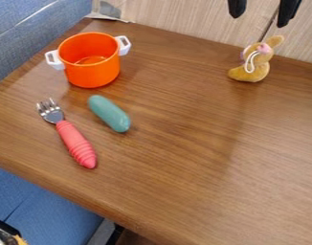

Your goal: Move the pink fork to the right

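Note:
The gripper (262,11) hangs at the top edge, right of centre, its two dark fingers apart with nothing between them. The pink fork (76,143) lies on the wooden table at the left, well below and to the left of the gripper. Its metal tines point to the upper left, and its ribbed pink handle runs down to the lower right.
A teal oblong object (109,113) lies just right of the fork. Behind them stands an orange pot (89,70) with white handles. A tan plush toy (252,64) sits below the gripper. The table's front edge (82,194) slants below the fork.

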`<control>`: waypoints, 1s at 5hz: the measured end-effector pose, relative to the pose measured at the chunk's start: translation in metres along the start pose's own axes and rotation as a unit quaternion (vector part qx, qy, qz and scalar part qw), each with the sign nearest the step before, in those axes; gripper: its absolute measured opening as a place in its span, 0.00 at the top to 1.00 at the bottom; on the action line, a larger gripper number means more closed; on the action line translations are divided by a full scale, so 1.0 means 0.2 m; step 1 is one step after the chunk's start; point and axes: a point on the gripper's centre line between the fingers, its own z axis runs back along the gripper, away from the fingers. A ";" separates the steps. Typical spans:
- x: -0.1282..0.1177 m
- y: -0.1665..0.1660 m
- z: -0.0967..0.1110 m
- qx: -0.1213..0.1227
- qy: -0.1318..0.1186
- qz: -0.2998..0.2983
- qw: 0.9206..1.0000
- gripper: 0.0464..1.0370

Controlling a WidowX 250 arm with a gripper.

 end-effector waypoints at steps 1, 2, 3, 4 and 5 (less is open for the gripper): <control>-0.01 0.01 -0.08 0.002 0.021 0.005 1.000 0.04; -0.03 0.02 -0.11 0.007 0.030 0.017 0.999 0.04; -0.10 0.10 -0.04 0.015 0.017 0.046 0.999 0.04; -0.23 0.14 0.06 0.020 -0.005 0.094 0.995 0.04; -0.43 0.16 0.08 0.035 0.010 0.203 0.979 0.04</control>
